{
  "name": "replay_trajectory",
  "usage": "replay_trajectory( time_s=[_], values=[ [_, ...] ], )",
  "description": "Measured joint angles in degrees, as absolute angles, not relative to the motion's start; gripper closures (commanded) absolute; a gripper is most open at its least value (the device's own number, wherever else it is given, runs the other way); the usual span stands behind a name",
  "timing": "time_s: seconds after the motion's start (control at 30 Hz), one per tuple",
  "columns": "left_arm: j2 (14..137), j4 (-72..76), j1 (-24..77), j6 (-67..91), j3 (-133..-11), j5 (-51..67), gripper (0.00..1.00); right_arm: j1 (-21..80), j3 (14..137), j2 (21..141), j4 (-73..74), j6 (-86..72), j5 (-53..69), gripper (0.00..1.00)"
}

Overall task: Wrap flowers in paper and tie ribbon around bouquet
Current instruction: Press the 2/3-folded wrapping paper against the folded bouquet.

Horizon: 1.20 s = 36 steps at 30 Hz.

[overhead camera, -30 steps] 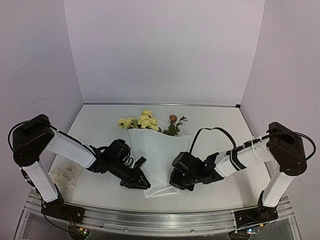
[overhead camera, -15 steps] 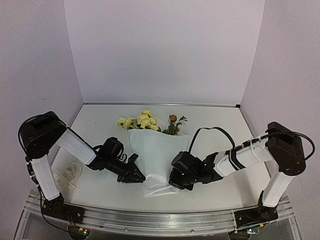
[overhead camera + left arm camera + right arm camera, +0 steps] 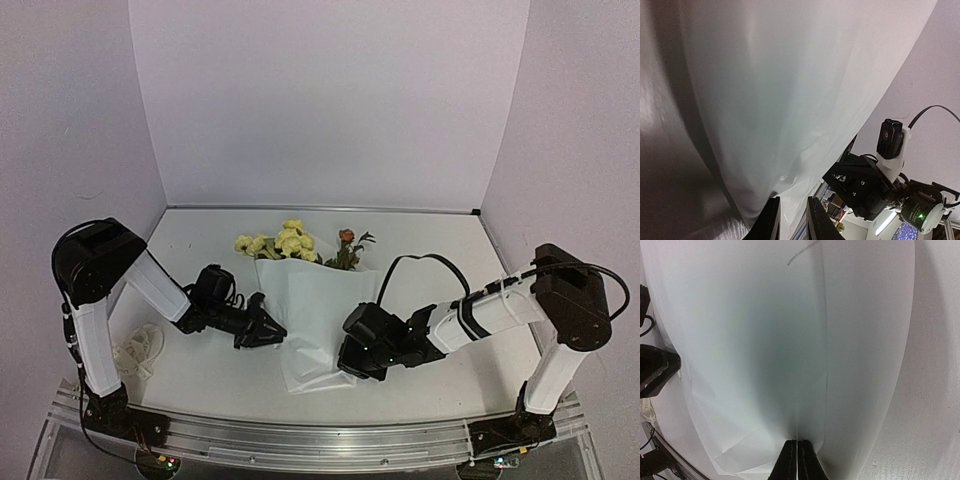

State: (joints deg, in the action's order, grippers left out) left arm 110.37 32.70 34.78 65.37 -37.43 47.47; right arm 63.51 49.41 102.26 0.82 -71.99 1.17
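Nearest: right gripper [image 3: 797, 454], jaws closed flat together. The overlap seam of the thin white matte paper sheet [image 3: 318, 305] runs straight into its tips, so it reads as pinching the wrap shut at the narrow lower end, right-hand edge.

Paper is folded into a cone lying flat on the white table [image 3: 440, 260]. Its long axis runs near to far: narrow end toward the arm bases, wide mouth away.

Crumpled cream-white ribbon band [image 3: 137, 347] sits at the near left, just beside the left arm's upright link and well apart from the cone.

Left gripper [image 3: 272, 331] is at the cone's left edge, mid-length, with its jaws parted by a narrow gap. Cannot tell if the paper edge sits in that gap.

Key relation: the ribbon lies to the left of the left gripper and slightly nearer the arm bases. The left arm is far nearer, the right arm being across the cone and busy holding. Likely a left-arm fetch.

Farthest: pale yellow blooms [image 3: 288, 242] and a small orange-brown bloom [image 3: 346, 237] poke out of the mouth.
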Motion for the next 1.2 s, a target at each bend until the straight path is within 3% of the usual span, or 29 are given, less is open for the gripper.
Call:
replay_trajectory(
  time_s=[0.33, 1.2],
  values=[
    [114.4, 34.3, 27.8, 67.4, -42.7, 48.5, 0.79, 63.5, 49.4, 102.3, 0.8, -71.5, 1.4, 0.95],
    [128.6, 22.1, 14.8, 65.3, -68.2, 50.6, 0.8, 63.3, 48.8, 102.3, -0.6, -70.3, 2.4, 0.95]
  ],
)
